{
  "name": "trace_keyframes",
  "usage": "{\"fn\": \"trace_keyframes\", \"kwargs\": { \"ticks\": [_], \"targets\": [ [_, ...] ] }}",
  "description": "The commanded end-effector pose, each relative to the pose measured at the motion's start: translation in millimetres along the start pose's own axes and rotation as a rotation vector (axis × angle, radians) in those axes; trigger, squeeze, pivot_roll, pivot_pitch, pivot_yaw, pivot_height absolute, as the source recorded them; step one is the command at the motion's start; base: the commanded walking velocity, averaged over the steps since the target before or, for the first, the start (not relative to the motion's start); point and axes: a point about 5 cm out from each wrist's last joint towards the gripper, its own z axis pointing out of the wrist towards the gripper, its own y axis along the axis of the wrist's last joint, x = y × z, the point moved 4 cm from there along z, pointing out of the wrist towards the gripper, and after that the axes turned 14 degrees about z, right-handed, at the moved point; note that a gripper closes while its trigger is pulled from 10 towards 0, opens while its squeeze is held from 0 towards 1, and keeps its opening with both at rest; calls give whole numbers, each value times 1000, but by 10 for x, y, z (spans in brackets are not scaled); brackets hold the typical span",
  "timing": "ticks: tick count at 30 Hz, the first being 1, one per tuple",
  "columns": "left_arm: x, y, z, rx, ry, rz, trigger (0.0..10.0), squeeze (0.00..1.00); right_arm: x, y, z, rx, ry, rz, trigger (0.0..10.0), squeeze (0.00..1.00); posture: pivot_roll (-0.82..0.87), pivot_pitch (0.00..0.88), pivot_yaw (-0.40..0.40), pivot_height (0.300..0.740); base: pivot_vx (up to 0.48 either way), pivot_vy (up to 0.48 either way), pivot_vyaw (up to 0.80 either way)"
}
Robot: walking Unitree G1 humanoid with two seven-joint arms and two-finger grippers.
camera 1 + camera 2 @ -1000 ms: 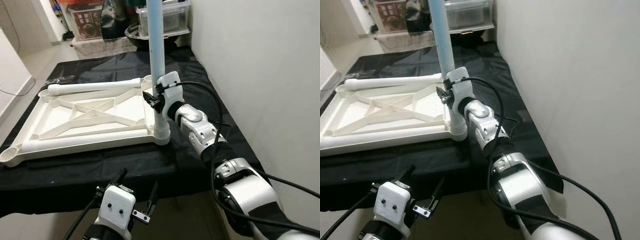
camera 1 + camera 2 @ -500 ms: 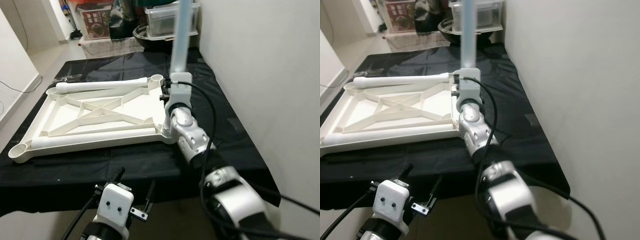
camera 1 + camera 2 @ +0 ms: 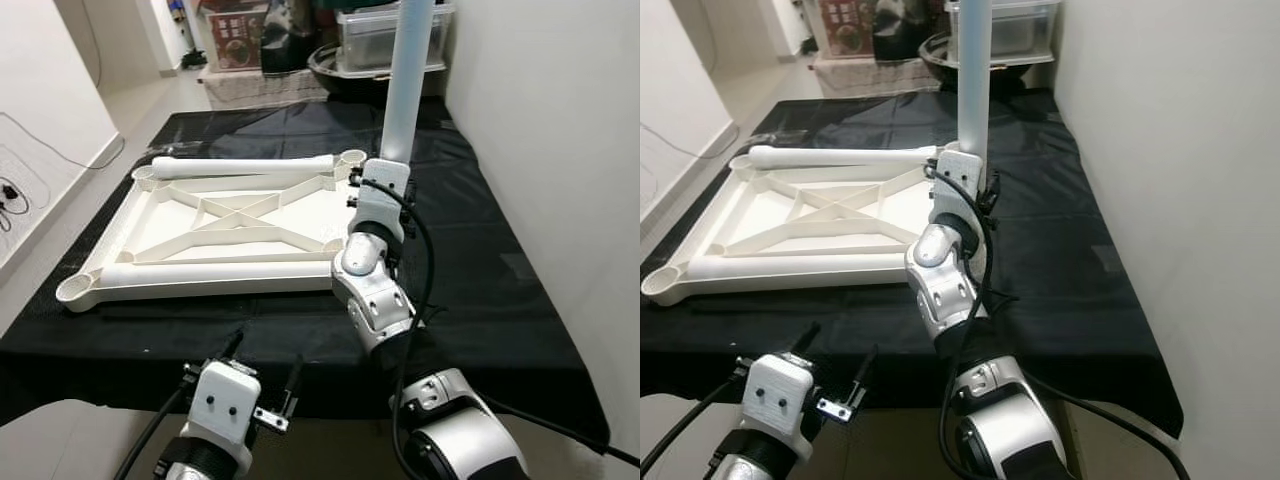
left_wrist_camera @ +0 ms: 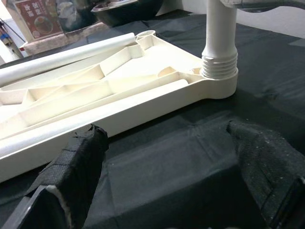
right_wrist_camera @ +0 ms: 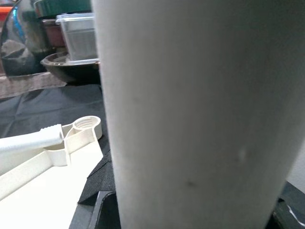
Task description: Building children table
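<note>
A white children's table top (image 3: 175,225) lies upside down on a black cloth (image 3: 480,250). A pale table leg (image 3: 408,90) stands upright in the near right corner socket (image 4: 219,71). My right gripper (image 3: 386,176) is shut on that leg a little above the socket, and the leg (image 5: 190,109) looms close in the right wrist view. Two long white tubes lie on the top, one along the far edge (image 3: 240,167) and one along the near edge (image 3: 215,272). My left gripper (image 3: 262,375) is held open above the table's front edge, its fingers (image 4: 78,160) wide apart.
A white wall runs close along the right side of the table. Storage boxes (image 3: 375,30) and a dark bowl (image 3: 335,62) stand behind the far edge. Open corner sockets show at the far right (image 3: 352,158) and near left (image 3: 75,291). A cable (image 3: 10,190) lies on the floor at left.
The whole picture has shifted because the camera moved. My right gripper stays shut on the upright leg while its forearm has swung to stand more upright below it. The left gripper is unchanged.
</note>
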Motion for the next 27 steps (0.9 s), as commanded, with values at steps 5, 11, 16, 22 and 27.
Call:
{"fn": "trace_keyframes", "kwargs": {
  "ticks": [5,11,16,22,27],
  "targets": [
    [-19,-69,-3,19,-15,-3,10000,0,-173,-335,-39,135,-81,-36,10000,0,74,73,46,740,0,0,0],
    [-4,-81,83,6,-6,-5,10000,0,258,593,84,-34,280,319,10000,0,60,39,49,740,0,0,0],
    [14,-91,113,6,0,-16,10000,0,386,972,22,-106,487,442,10000,0,54,30,52,740,0,0,0],
    [65,-107,229,10,30,-42,10000,0,470,1085,-83,-74,758,551,10000,0,3,0,68,740,0,0,0],
    [103,-127,314,14,28,-51,10000,1000,392,885,-91,-6,813,559,10000,0,-8,0,83,740,0,0,0]
  ]
}}
